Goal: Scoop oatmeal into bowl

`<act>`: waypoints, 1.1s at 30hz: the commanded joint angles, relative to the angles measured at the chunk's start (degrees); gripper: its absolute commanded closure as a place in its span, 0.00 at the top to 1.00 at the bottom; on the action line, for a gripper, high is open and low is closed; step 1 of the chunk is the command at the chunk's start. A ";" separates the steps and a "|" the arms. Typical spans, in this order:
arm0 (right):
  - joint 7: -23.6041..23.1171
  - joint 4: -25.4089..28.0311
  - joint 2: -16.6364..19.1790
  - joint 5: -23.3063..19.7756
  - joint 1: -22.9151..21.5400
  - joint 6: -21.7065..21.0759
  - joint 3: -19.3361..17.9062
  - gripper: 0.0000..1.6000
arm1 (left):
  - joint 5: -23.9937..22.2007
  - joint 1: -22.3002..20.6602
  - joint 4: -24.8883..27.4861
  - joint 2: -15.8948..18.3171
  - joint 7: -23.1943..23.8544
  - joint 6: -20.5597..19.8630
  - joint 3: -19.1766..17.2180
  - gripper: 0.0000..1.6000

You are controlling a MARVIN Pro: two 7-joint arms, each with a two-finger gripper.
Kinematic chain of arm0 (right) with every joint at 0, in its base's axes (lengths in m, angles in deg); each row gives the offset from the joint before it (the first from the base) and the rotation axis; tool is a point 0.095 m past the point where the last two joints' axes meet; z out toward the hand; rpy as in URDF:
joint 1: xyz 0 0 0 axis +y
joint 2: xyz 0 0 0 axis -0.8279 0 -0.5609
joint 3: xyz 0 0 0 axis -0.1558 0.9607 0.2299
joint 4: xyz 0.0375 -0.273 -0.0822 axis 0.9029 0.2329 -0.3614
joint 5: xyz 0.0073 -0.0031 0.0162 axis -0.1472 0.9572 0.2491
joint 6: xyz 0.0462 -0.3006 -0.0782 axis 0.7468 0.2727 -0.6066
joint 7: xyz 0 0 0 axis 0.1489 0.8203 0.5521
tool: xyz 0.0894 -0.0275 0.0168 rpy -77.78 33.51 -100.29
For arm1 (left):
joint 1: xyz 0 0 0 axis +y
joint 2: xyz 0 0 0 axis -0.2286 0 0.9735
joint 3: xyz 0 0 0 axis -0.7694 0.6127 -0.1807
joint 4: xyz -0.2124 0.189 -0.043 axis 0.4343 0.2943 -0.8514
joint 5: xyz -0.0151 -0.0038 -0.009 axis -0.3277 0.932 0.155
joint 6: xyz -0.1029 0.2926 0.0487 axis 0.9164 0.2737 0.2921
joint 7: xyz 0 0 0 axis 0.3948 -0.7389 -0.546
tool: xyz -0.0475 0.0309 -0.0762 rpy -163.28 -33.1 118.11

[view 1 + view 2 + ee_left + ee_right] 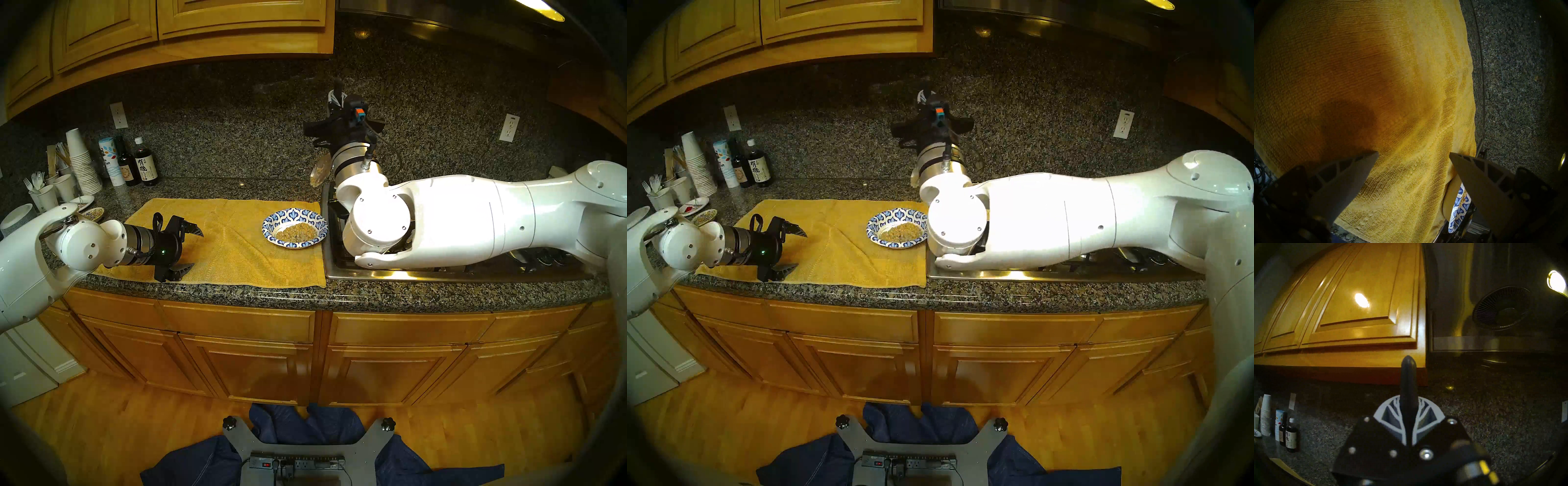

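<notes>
Two dark bottles stand far left against the granite backsplash; one label carries Japanese characters, and a white canister beside them reads "Salt". Speckled granite counter, honey-wood cabinets above and below. Bowl, blue leaf rim, sits at the right edge of a yellow towel, holding oatmeal. Left gripper hovers over the towel's left end, fingers spread wide, empty. Right gripper, raised at the stove's far edge, fingers clamped on a black handle pointing up.
</notes>
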 commanded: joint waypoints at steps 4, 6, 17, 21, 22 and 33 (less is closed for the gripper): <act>4.78 -1.07 7.37 -1.81 -5.53 0.96 0.59 0.00 | 0.05 -0.10 -0.07 -0.03 0.04 0.02 -0.09 1.00; 5.94 0.25 9.98 -1.90 -5.90 0.96 0.96 0.00 | 0.05 -0.10 -0.07 -0.03 0.04 0.02 -0.09 1.00; 4.73 4.03 15.63 -3.88 -8.06 1.78 4.52 0.00 | 0.05 -0.10 -0.06 -0.02 0.04 0.03 -0.09 1.00; 3.80 6.07 17.61 -4.38 -9.20 2.21 5.99 0.00 | 0.05 -0.10 -0.06 -0.02 0.04 0.03 -0.08 1.00; 4.17 7.12 18.76 -4.22 -9.50 2.20 6.26 0.00 | 0.05 -0.10 -0.06 -0.02 0.04 0.03 -0.07 1.00; 3.13 14.05 25.36 -6.27 -11.36 2.45 13.01 0.00 | 0.05 -0.11 -0.07 -0.03 0.06 0.03 -0.08 1.00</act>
